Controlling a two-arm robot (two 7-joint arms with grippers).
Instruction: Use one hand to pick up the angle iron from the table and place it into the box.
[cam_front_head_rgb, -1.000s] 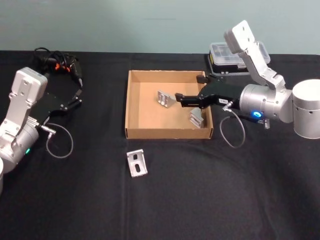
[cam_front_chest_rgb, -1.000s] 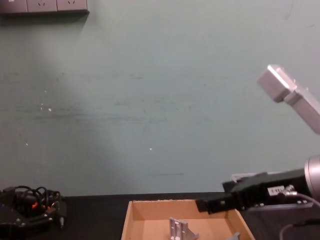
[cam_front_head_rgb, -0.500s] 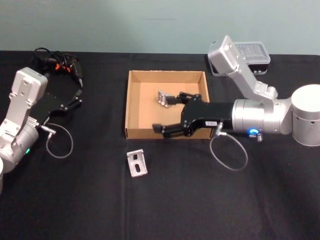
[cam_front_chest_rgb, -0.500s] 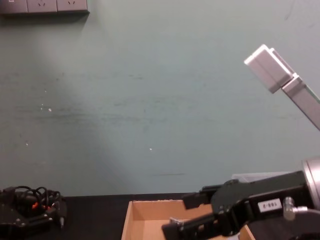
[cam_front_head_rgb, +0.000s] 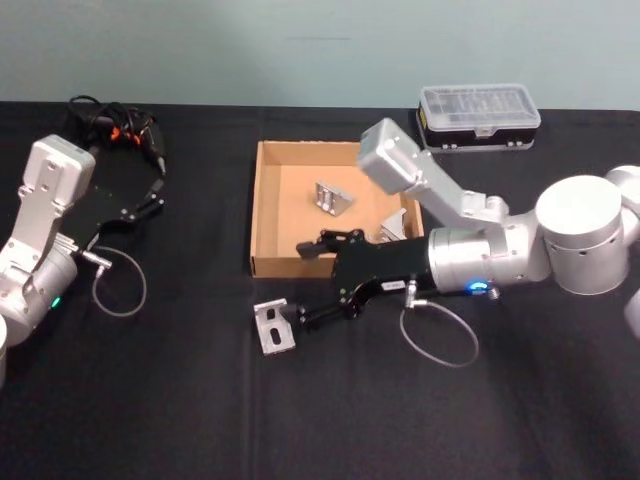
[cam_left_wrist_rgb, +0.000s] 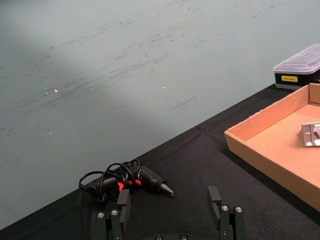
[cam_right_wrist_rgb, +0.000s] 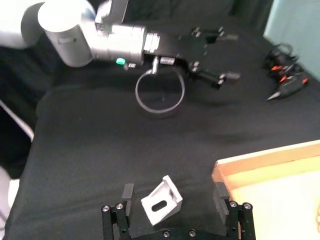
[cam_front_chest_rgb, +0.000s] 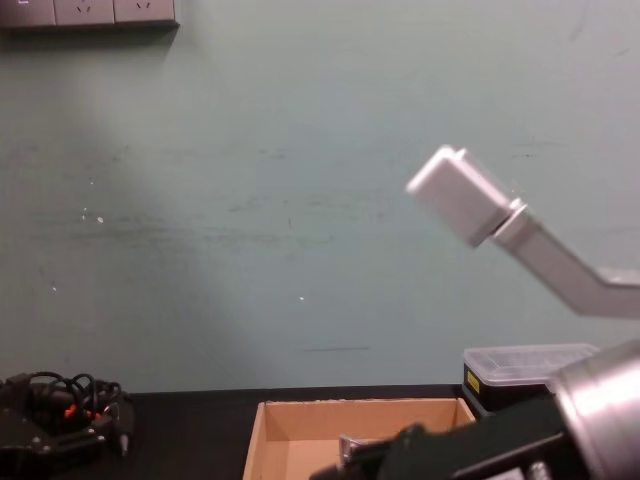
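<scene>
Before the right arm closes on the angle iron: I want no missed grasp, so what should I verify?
1. Right gripper open: ok.
2. Angle iron lies between its fingers in the right wrist view: ok.
3. Fingers low enough to the table: not yet.
4. Box has free floor: ok.
5. Left gripper parked at the far left, away from the path: ok.
</scene>
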